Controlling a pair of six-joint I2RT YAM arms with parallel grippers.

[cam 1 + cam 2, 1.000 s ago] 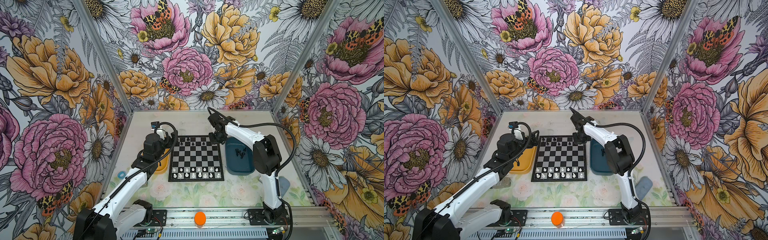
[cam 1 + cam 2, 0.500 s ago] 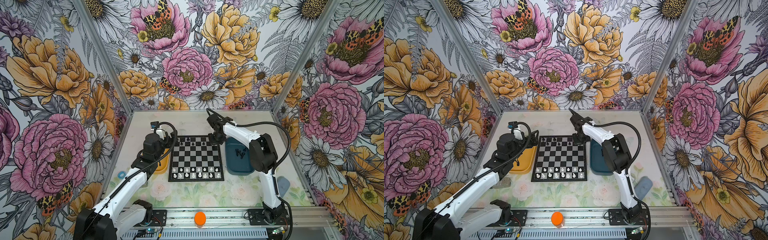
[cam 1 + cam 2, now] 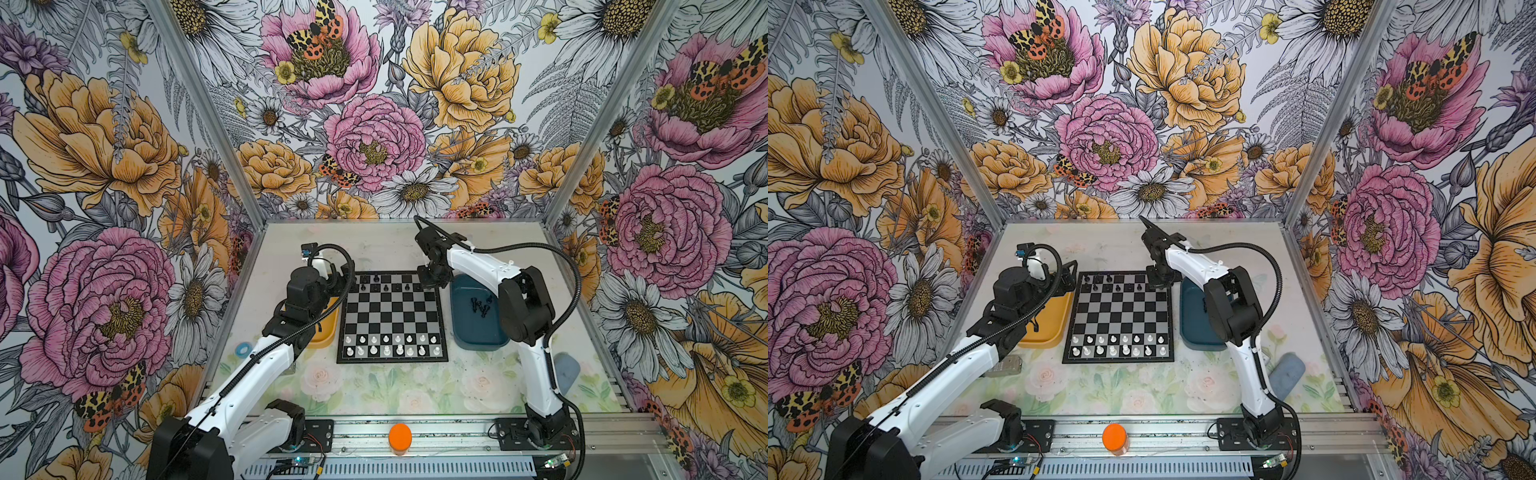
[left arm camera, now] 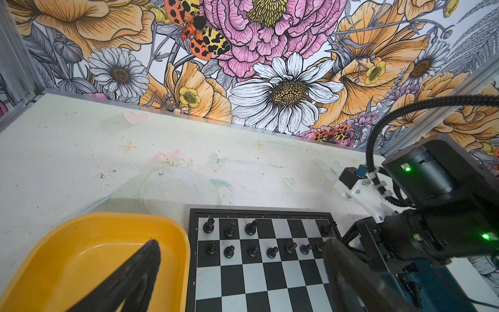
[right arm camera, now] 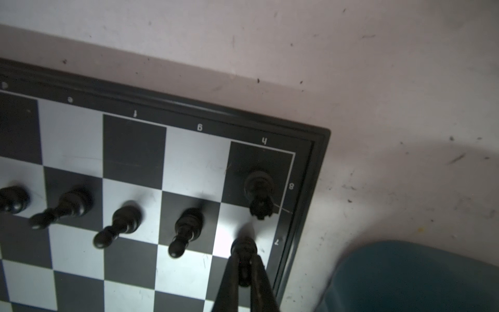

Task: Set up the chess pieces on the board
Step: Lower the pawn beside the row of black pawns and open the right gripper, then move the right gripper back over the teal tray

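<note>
The board [image 3: 392, 316] [image 3: 1119, 309] lies mid-table. Black chess pieces [image 3: 376, 277] [image 4: 251, 251] stand in its two far rows. My right gripper [image 5: 244, 270] [image 3: 430, 282] is shut on a black pawn [image 5: 243, 247] over the light square at the far right edge, just in front of the corner rook [image 5: 258, 189]. Whether the pawn touches the board I cannot tell. More black pieces [image 3: 480, 307] lie in the dark blue tray [image 3: 478, 336]. My left gripper [image 4: 241, 243] [image 3: 343, 278] hangs open and empty above the far left corner of the board.
A yellow tray [image 3: 326, 328] [image 4: 81, 256] sits against the board's left side. White chessmen [image 3: 390, 345] fill the two near rows. An orange knob [image 3: 400, 436] is on the front rail. A grey-blue pad [image 3: 565, 370] lies at the right and a small blue ring [image 3: 242, 349] at the left.
My right arm has shifted slightly, its gripper edging left over the board's far right corner with the pawn. The left arm has not moved.
</note>
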